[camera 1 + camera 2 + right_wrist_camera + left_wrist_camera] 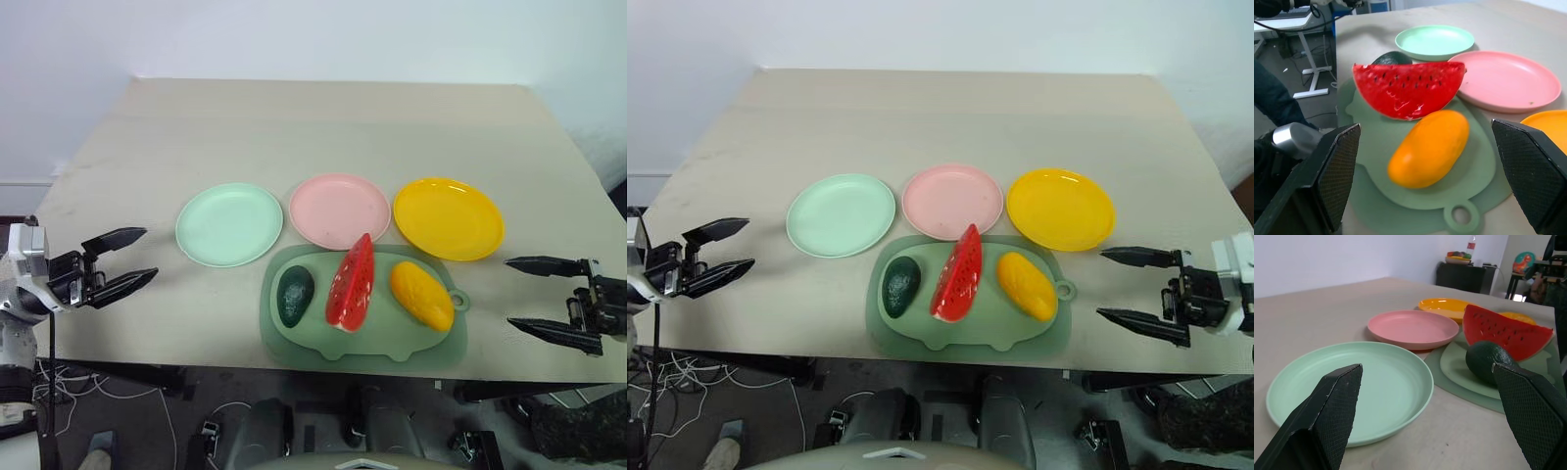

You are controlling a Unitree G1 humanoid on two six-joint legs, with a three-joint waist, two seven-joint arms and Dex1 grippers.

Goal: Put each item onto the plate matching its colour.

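Red watermelon wedge [352, 285] – black seeds, unlettered.

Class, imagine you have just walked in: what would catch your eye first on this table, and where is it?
Three bright toy foods lie side by side on a pale green board at the table's near edge: a dark avocado, a red watermelon wedge and an orange mango. Just behind them runs a row of empty plates: mint green, pink, yellow-orange.
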